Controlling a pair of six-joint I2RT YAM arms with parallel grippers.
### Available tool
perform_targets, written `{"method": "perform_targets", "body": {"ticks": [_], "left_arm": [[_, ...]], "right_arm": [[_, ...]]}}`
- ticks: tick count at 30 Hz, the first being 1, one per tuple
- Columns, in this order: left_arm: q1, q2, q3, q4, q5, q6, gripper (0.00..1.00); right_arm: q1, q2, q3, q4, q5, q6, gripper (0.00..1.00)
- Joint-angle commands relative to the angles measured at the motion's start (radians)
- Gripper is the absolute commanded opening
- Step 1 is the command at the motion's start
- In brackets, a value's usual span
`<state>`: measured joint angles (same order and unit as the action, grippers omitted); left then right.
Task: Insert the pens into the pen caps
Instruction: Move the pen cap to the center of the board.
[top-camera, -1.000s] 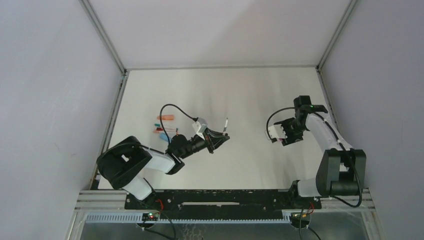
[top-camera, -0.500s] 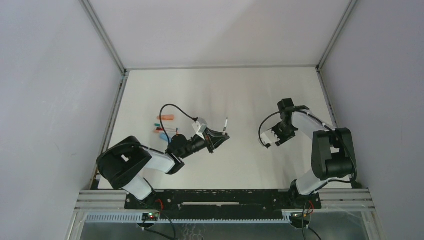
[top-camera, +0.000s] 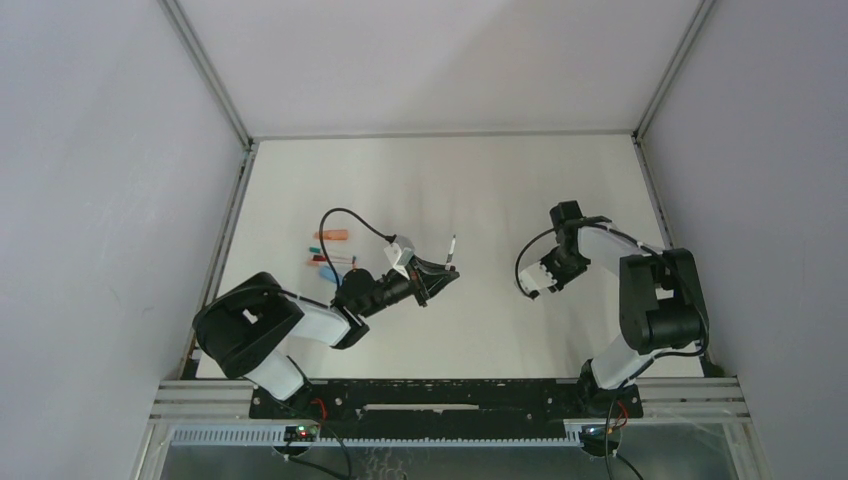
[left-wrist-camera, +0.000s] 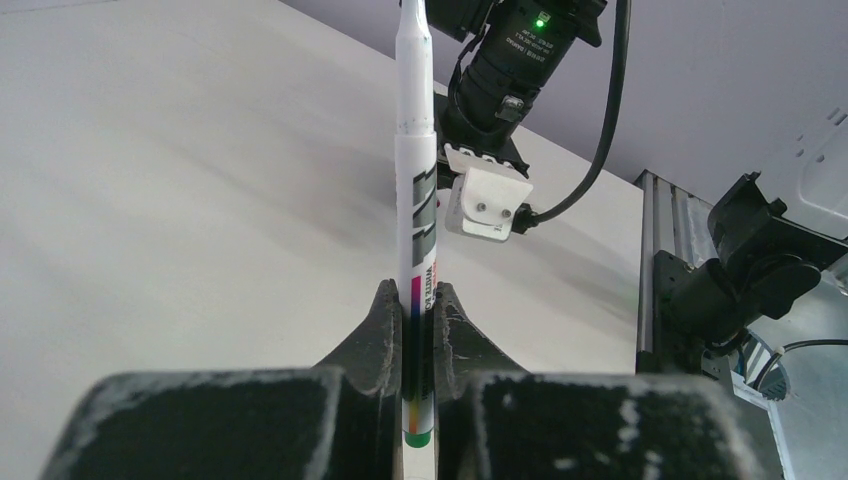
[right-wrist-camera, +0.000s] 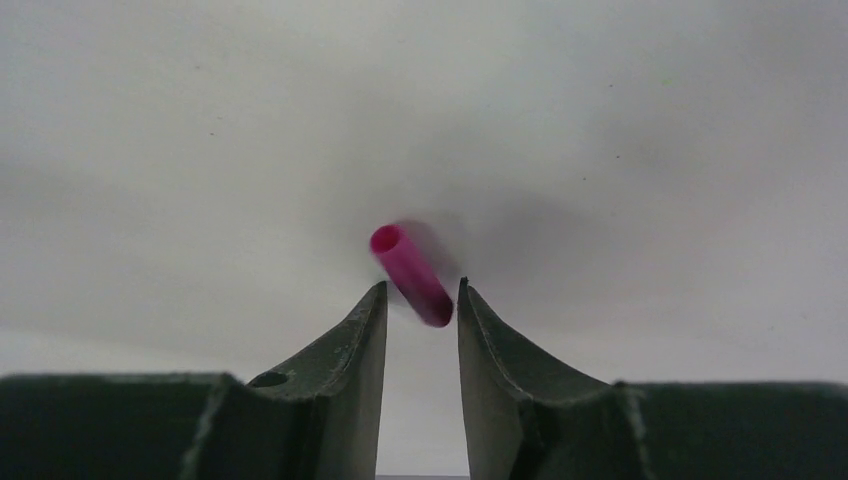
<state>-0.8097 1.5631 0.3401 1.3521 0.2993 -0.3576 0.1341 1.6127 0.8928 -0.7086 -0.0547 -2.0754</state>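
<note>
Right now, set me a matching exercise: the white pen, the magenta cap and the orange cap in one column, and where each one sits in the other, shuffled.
Things:
1. white pen
2. magenta cap
3. orange cap

Places:
A. lying on the table, near the left side
B. at the tips of the right gripper, whose fingers are parted
C. clamped between the fingers of the left gripper

Pairs: 1-C, 2-B, 3-A

Pen (left-wrist-camera: 416, 200) in left end effector (left-wrist-camera: 412, 300); cap (right-wrist-camera: 405, 265) at right end effector (right-wrist-camera: 421, 290); loose caps (top-camera: 335, 236) leftward.
</note>
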Motion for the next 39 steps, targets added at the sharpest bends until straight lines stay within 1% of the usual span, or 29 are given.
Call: {"method": "perform_targets", "body": {"ticks": [1,8,16,19,21,22,25,28,31,35,39], "left_arm": [[0.007,-0.015,-0.01,0.043,0.012,0.02,0.01],[0.008,-0.011,-0.006,0.041,0.018,0.016,0.01],[0.008,-0.011,-0.006,0.041,0.024,0.014,0.01],[0.008,-0.01,-0.004,0.042,0.027,0.015,0.01],[0.008,-0.009,-0.003,0.042,0.028,0.014,0.01],[0.008,-0.009,-0.003,0.042,0.03,0.014,0.01],[0.008,-0.009,-0.002,0.041,0.029,0.014,0.01],[0.008,-0.008,-0.003,0.041,0.031,0.014,0.01],[0.008,-0.008,-0.001,0.042,0.031,0.013,0.01],[0.01,-0.016,-0.008,0.043,0.015,0.016,0.01],[0.015,-0.052,-0.047,0.051,-0.047,0.024,0.01]], "right_arm": [[0.018,0.022,-0.005,0.0,0.012,-0.082,0.37],[0.041,0.009,-0.005,-0.052,-0.014,-0.074,0.43],[0.082,0.03,-0.005,-0.075,-0.024,0.006,0.43],[0.085,0.051,0.006,-0.093,-0.016,0.03,0.38],[0.086,0.066,0.019,-0.11,-0.015,0.049,0.32],[0.087,0.072,0.025,-0.116,-0.014,0.056,0.29],[0.092,0.084,0.035,-0.127,-0.007,0.079,0.15],[0.099,0.081,0.04,-0.14,-0.013,0.095,0.05],[0.126,0.041,0.04,-0.175,-0.047,0.107,0.04],[0.238,-0.01,0.022,-0.187,-0.061,0.131,0.05],[0.367,-0.024,-0.006,-0.141,-0.031,0.153,0.07]]}}
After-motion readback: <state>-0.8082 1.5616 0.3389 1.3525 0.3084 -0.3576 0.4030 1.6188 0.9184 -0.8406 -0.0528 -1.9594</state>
